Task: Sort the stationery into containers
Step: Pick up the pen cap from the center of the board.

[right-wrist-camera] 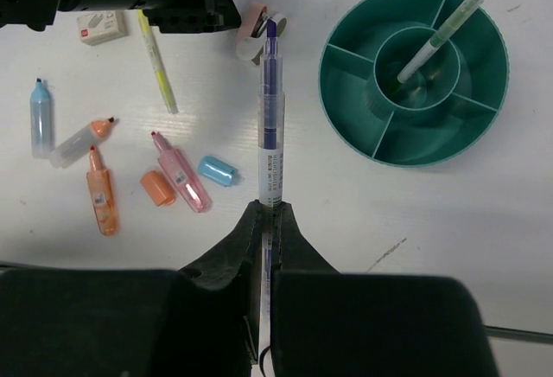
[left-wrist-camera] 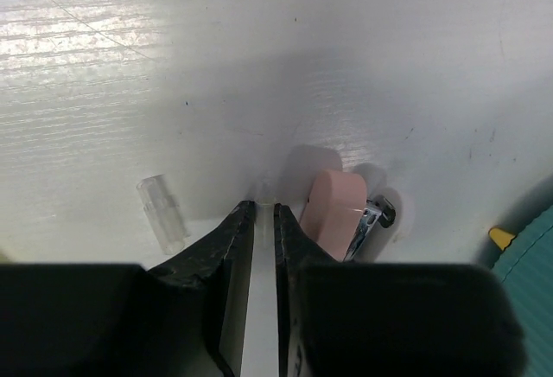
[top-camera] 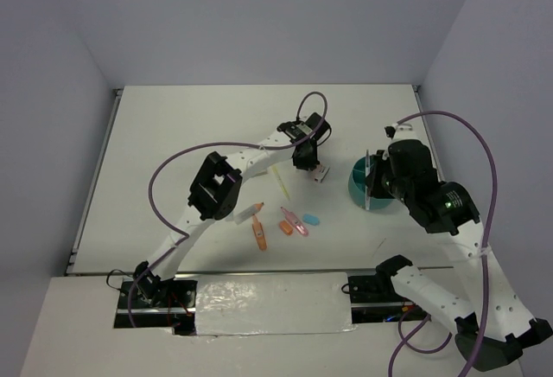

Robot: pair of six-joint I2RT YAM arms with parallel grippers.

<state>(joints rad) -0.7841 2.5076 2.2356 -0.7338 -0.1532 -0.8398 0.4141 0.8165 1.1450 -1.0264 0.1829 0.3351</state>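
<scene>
While the purple pen (right-wrist-camera: 270,126) is clamped in the closed right gripper (right-wrist-camera: 268,213), left of the teal cup (right-wrist-camera: 328,92) in the wrist view, a pink clip (right-wrist-camera: 251,33) and the left gripper (left-wrist-camera: 259,208) are found just beyond its tip. The left gripper's fingers are parted by a narrow slit, and a small clear cap is between them. One green pen (right-wrist-camera: 441,27) is stood in the cup's centre well. An orange highlighter (right-wrist-camera: 102,194) and a pink highlighter (right-wrist-camera: 183,176) are left lying on the bench (right-wrist-camera: 415,213).

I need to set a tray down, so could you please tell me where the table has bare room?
Free: the strip of table along the back wall, and the left side beyond the left arm. Crowded: between the highlighters and the teal cup.
</scene>
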